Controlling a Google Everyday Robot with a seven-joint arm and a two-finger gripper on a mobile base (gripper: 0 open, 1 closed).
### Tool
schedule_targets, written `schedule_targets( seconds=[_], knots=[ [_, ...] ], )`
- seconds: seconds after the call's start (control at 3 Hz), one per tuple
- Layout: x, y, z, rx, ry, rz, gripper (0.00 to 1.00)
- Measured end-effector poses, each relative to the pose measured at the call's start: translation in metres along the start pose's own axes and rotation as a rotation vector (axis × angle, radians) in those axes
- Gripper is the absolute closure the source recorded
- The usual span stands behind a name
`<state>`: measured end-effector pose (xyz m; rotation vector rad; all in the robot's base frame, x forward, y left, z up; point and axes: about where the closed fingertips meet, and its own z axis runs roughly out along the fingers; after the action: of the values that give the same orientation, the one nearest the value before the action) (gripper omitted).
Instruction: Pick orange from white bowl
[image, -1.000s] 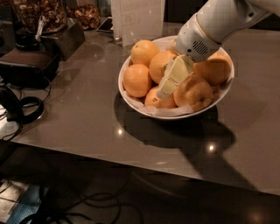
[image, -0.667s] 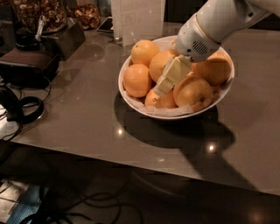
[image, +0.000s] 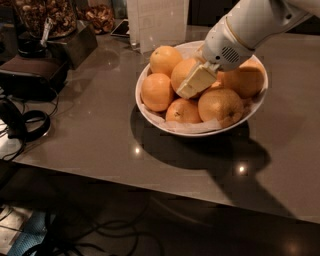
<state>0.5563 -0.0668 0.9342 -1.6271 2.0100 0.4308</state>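
Where the claw (image: 194, 84) lies against the orange (image: 181, 70), centre of the white bowl (image: 200, 133), its grip state cannot be told. Recommend seating it squarely around that fruit, clear of the neighbour (image: 156, 91) at 8 o'clock, before lifting.

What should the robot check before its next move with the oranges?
1. The tool is down in the white bowl, among the fruit: ok.
2. The tool is at the middle orange: ok.
3. The tool has a firm hold on that orange: cannot tell.
4. The bowl sits flat on the table, back from the edge: ok.
5. Room around the tool: not ok, the front orange and others crowd close.
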Motion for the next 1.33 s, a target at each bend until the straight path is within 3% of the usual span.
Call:
schedule_targets(
  seconds=[0.33,0.67,1.33],
  knots=[
    [0.0,0.0,0.0,0.0,0.0,0.0,0.89],
    [-0.0001,0.0,0.0001,0.0,0.0,0.0,1.0],
    [-0.0009,-0.0058,0.0053,0.002,-0.003,-0.013,1.0]
  ],
)
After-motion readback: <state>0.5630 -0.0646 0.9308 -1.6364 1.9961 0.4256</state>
